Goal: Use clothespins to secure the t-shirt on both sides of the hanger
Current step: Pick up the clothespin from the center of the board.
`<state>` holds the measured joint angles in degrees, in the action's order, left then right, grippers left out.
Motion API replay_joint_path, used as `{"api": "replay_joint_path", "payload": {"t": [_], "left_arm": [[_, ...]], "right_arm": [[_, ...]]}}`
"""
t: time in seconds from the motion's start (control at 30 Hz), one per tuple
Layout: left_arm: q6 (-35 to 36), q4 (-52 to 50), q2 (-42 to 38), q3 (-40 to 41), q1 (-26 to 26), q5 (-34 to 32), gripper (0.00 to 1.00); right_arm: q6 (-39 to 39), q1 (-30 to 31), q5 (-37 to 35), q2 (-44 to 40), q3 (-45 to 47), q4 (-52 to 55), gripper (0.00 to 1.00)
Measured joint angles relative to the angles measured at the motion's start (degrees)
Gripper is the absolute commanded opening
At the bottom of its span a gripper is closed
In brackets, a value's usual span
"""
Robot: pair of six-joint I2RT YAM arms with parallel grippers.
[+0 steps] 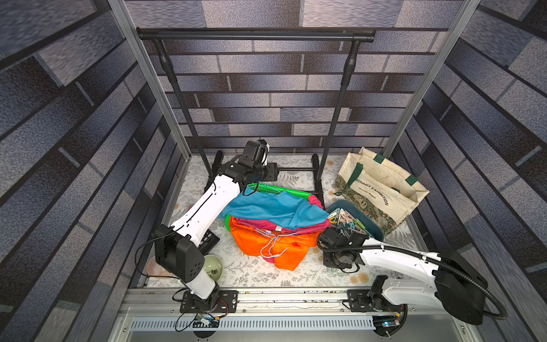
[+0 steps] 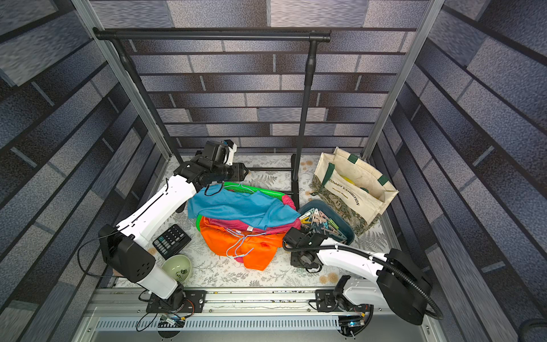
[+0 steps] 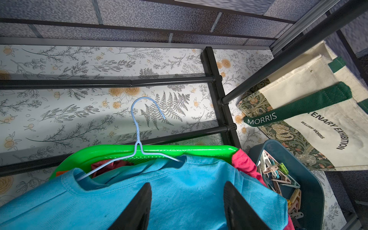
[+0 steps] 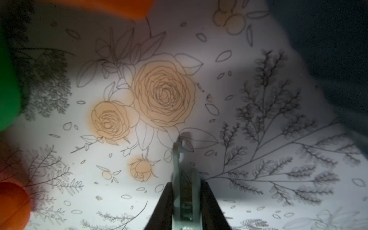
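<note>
My right gripper (image 4: 187, 184) is clamped on a mint clothespin (image 4: 177, 159), low beside the green basket (image 3: 179, 149). My left gripper (image 3: 187, 184) hangs spread over the blue t-shirt (image 3: 99, 195) heaped on that basket, the hanger (image 3: 137, 127) at its far rim. With the shirt unpinned and loose, the pin may twist in my grip or bite cloth only, missing the wire.

Blue t-shirt (image 1: 266, 208) on wire hanger (image 3: 138, 127); pastel clothespins (image 1: 349, 221) in bin (image 3: 310, 175), 1 mint clothespin (image 4: 184, 177) in right pincer (image 4: 186, 185).
</note>
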<state>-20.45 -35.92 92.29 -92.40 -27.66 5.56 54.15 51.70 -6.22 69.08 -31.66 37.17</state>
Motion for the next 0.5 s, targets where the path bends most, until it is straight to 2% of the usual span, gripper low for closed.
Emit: {"api": "replay_joint_path", "payload": {"t": [0.03, 0.07, 0.3, 0.5], "left_arm": [[-0.17, 0.0, 0.0, 0.0, 0.0, 0.0, 0.8], [-0.13, 0.0, 0.0, 0.0, 0.0, 0.0, 1.0], [0.52, -0.09, 0.66, -0.31, 0.48, -0.04, 1.0], [1.18, -0.74, 7.48, -4.48, 2.21, 0.0, 1.0]], "right_arm": [[0.09, -0.15, -0.22, -1.07, 0.42, 0.28, 0.13], [0.07, -0.39, -0.48, -2.49, 0.76, 0.9, 0.1], [-0.85, -1.75, -1.49, -14.64, -0.94, 9.25, 0.05], [-4.79, -2.51, -2.64, -22.47, -9.29, 16.7, 0.0]]}}
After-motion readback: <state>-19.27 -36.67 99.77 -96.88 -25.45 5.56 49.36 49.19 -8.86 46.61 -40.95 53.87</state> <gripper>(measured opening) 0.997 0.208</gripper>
